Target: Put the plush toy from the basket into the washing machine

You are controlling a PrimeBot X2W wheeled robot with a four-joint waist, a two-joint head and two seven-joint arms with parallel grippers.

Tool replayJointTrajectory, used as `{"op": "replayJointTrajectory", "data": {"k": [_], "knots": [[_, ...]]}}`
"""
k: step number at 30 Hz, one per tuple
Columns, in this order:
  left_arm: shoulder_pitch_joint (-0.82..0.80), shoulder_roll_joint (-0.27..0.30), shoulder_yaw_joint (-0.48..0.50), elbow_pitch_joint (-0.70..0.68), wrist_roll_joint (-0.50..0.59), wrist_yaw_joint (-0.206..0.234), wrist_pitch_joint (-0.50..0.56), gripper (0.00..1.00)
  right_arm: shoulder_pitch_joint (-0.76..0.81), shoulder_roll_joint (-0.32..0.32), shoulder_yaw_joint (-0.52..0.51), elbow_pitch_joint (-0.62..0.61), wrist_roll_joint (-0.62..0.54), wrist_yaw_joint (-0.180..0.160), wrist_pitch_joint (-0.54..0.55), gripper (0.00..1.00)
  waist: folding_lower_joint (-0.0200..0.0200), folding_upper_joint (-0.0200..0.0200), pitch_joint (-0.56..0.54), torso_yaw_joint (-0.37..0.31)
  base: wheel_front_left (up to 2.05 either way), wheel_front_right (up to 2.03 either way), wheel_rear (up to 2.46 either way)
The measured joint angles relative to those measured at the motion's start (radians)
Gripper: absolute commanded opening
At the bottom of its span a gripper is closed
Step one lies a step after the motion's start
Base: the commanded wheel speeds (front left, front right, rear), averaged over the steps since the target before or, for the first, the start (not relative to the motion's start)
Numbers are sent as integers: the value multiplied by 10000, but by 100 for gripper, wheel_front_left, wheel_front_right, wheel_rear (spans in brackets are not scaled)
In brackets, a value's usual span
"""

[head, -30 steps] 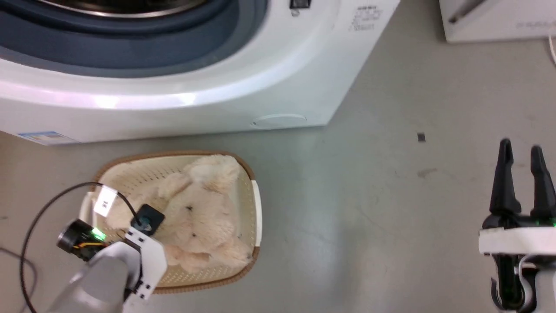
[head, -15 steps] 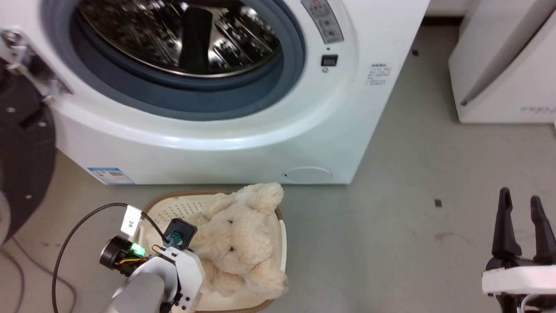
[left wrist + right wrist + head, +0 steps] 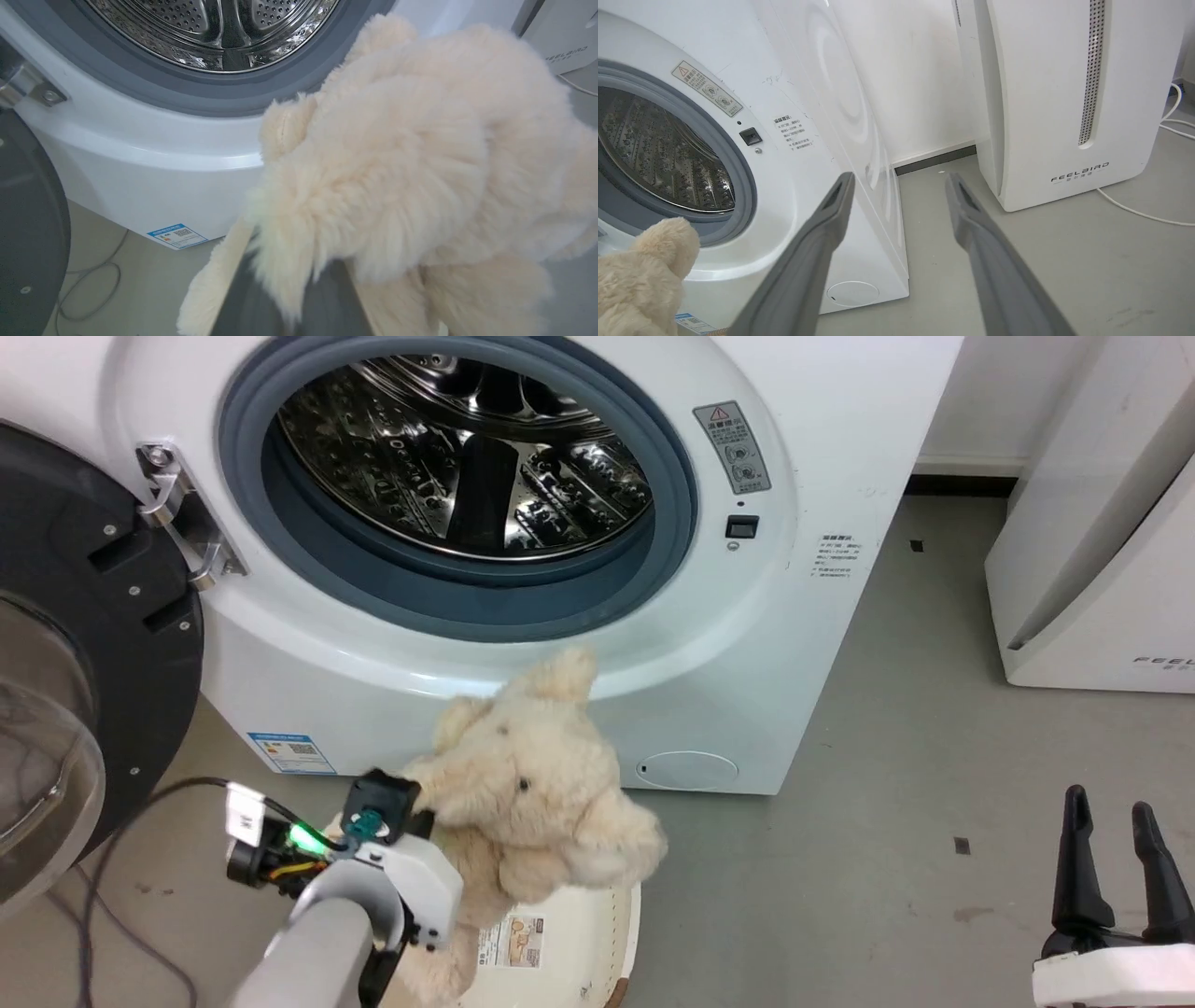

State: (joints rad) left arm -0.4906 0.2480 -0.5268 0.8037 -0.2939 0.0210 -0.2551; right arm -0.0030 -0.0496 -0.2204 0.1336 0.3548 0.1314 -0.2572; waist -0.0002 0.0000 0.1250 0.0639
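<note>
Left gripper (image 3: 417, 814): pinching your plush toy (image 3: 537, 803) above the basket (image 3: 569, 943).
Right gripper (image 3: 1109, 803): fingers spread, nothing between them.
Washing machine (image 3: 822, 457): you see its door (image 3: 84, 644) open, just behind the toy.

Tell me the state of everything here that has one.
Door, open wide.
Drum, empty.
Toy, held aloft, below the opening.
Left claw, shut on the toy.
Basket, on the floor under the toy.
Right claw, open, empty.
</note>
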Motion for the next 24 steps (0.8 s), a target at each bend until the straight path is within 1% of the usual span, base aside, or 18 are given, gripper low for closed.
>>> {"op": "replayJointTrajectory", "data": {"k": [6,12,18,24], "knots": [[43,219,685,-1425,-13,389,0,0,-10,0,33,-29,-36,0,0,100,0,1,126,-56,0,0,0],[-190,334,1442,-2351,-90,658,2,0,-186,0,67,-123,-36,0,0,100,1,0,611,-281,0,0,0],[-917,533,2389,-2809,-176,734,0,0,-685,0,65,-215,-35,0,0,100,1,0,1420,-650,0,0,0],[-2156,769,3030,-2755,-75,729,0,0,-1299,0,82,-290,2,0,0,100,2,0,2417,-1069,0,0,0]]}}
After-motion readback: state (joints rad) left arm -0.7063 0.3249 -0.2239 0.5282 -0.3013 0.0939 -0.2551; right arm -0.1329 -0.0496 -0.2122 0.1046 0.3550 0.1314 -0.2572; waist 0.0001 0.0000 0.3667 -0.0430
